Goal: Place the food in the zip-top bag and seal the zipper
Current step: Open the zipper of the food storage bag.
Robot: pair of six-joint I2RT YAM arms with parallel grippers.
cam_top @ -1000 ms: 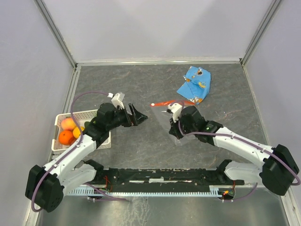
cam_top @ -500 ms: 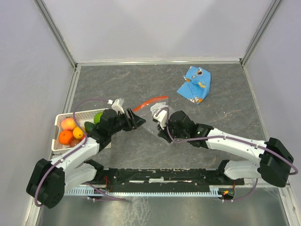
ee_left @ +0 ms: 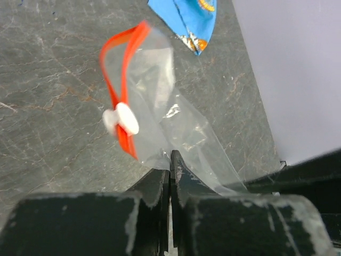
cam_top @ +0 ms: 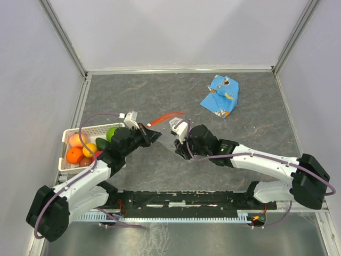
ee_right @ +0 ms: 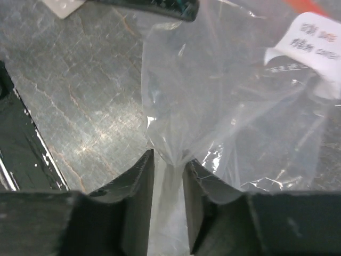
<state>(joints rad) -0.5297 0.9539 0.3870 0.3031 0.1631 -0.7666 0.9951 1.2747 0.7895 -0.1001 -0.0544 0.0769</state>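
Above table (cam_top: pixel 266 122), one zip-top bag (ee_left: pixel 176 122), one zipper (ee_left: pixel 127 140)

Left gripper (ee_left: pixel 170 160): a second ago wide open and clear of the zip-top bag (ee_left: pixel 178 114). Its jaws are now shut on the clear film near one end of the zipper (cam_top: pixel 166 116).

Right gripper (ee_right: pixel 168 160): was clamped on the bag. Jaws now parted, with film passing between them.

Bag and right gripper have shifted farther from the blue snack packet (cam_top: pixel 219 96). The zipper, earlier just beside the packet's near corner, now sits well apart from it.
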